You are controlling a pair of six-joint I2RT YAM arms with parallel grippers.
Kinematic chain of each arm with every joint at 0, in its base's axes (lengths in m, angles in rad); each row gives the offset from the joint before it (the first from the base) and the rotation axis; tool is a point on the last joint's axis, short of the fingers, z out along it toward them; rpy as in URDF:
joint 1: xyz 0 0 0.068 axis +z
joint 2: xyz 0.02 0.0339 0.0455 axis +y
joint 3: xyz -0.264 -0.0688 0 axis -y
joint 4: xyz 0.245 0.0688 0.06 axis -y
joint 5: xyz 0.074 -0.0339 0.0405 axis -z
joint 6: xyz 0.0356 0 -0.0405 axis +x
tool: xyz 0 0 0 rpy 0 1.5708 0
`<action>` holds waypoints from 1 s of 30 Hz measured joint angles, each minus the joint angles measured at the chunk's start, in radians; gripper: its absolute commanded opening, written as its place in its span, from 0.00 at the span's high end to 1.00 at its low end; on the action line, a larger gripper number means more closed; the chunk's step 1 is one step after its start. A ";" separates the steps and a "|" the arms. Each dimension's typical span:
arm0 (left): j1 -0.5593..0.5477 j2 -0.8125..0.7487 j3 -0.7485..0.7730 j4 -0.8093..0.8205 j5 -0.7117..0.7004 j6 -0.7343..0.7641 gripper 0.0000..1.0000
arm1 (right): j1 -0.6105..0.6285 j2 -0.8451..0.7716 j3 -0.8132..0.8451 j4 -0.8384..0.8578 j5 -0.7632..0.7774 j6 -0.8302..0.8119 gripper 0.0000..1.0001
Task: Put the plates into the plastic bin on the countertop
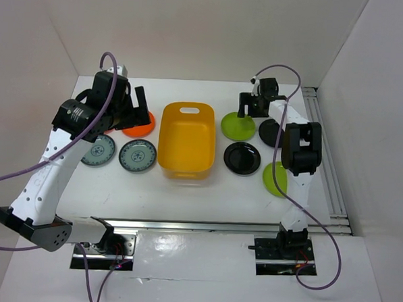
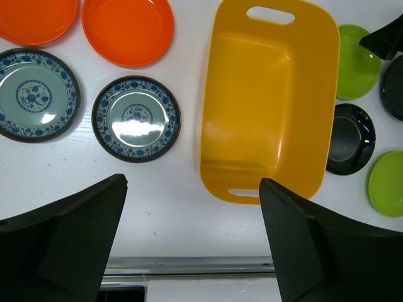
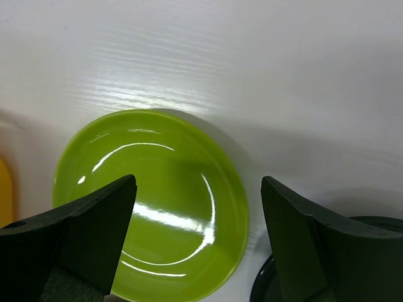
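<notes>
The empty yellow-orange plastic bin (image 1: 185,138) stands mid-table on the white countertop (image 1: 185,197); it also shows in the left wrist view (image 2: 267,100). Left of it lie two orange plates (image 2: 128,30) (image 2: 38,19) and two patterned plates (image 1: 138,155) (image 1: 98,149). Right of it lie a lime plate (image 1: 238,127), a black plate (image 1: 242,158), a second black plate (image 1: 270,131) and a second lime plate (image 1: 274,178), both partly under the right arm. My left gripper (image 1: 131,105) is open and empty, high above the orange plates. My right gripper (image 3: 198,242) is open, low over the far lime plate (image 3: 151,207).
White walls close in the table at the back and both sides. A metal rail (image 1: 218,226) runs along the near edge and another (image 1: 326,157) along the right side. The right arm's elbow (image 1: 299,149) hangs over the right-hand plates.
</notes>
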 measured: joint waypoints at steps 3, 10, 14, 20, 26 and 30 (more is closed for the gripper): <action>-0.007 0.000 0.000 0.000 0.000 0.000 0.00 | -0.015 0.011 0.006 0.000 -0.013 -0.006 0.13; -0.010 0.000 0.000 -0.001 -0.004 0.000 0.00 | -0.026 0.045 0.006 0.001 -0.052 -0.013 0.21; -0.010 0.000 0.000 -0.001 -0.007 0.000 0.00 | -0.026 0.054 0.006 0.008 -0.062 -0.017 0.41; -0.010 0.001 0.000 -0.001 -0.017 0.000 0.00 | -0.026 0.055 -0.007 0.019 -0.025 -0.006 0.59; -0.010 0.001 0.000 -0.001 -0.031 0.000 0.00 | -0.026 0.055 -0.006 0.026 0.031 0.032 0.89; -0.010 0.001 0.000 -0.001 -0.043 0.000 0.00 | -0.026 0.054 -0.004 0.028 0.051 0.066 1.00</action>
